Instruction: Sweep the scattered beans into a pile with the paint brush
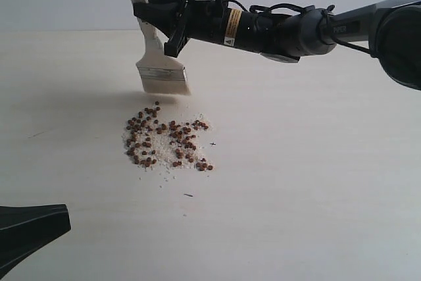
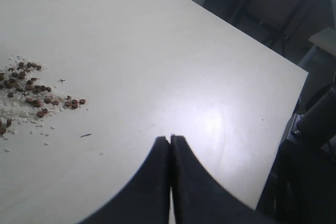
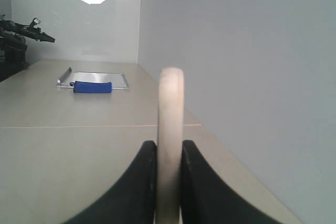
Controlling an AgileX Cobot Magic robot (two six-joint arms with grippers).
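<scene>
The paint brush (image 1: 160, 64) hangs nearly upright, its white bristles just above the table behind the beans. My right gripper (image 1: 158, 11) is shut on its cream handle (image 3: 170, 129), which stands edge-on between the black fingers (image 3: 144, 182). The reddish-brown beans (image 1: 164, 139) lie with pale crumbs in one hand-sized pile in the middle of the table; its near edge shows as beans (image 2: 37, 95) in the left wrist view. My left gripper (image 2: 170, 139) is shut on nothing, at the table's front left, where its black tip (image 1: 33, 228) shows in the exterior view.
A small dark sliver (image 1: 189, 195) and a tiny cross mark (image 1: 212, 143) lie near the pile. The table's edge (image 2: 283, 129) drops off beside my left gripper. Far off, a blue object on a metal tray (image 3: 92, 86) sits on another surface.
</scene>
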